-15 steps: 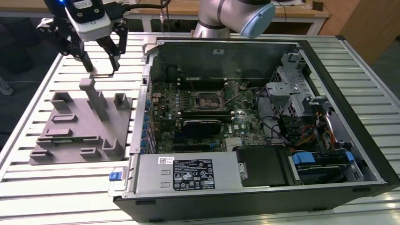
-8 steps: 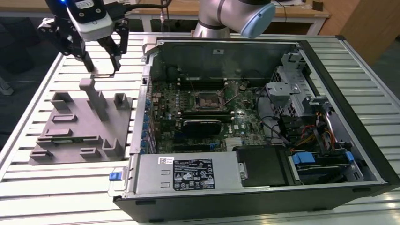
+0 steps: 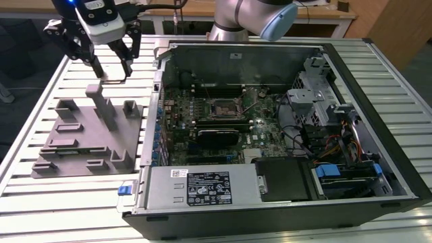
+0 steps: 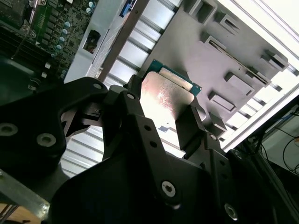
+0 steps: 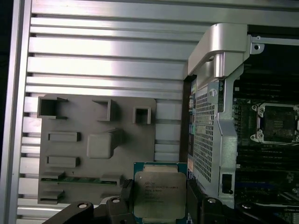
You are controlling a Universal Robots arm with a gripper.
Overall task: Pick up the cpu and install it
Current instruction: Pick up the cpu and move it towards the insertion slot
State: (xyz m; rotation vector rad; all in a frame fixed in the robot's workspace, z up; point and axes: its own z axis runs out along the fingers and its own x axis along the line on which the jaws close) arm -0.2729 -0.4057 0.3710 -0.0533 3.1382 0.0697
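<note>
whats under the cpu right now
The cpu is held in the tool. Around it, below, show the grey tray's edge and the slatted table. The patch straight beneath is covered by the chip itself.

The silver-topped square cpu [image 5: 159, 195] lies level, clamped in the gripper [image 5: 159, 205].

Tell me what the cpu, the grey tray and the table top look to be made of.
The cpu: a metal lid, silvery with a bright glare, on a thin greenish board rim. The grey tray: probably moulded plastic, matte and uniform, with no glints. The table top: likely aluminium, ribbed slats with streaky reflections.
</note>
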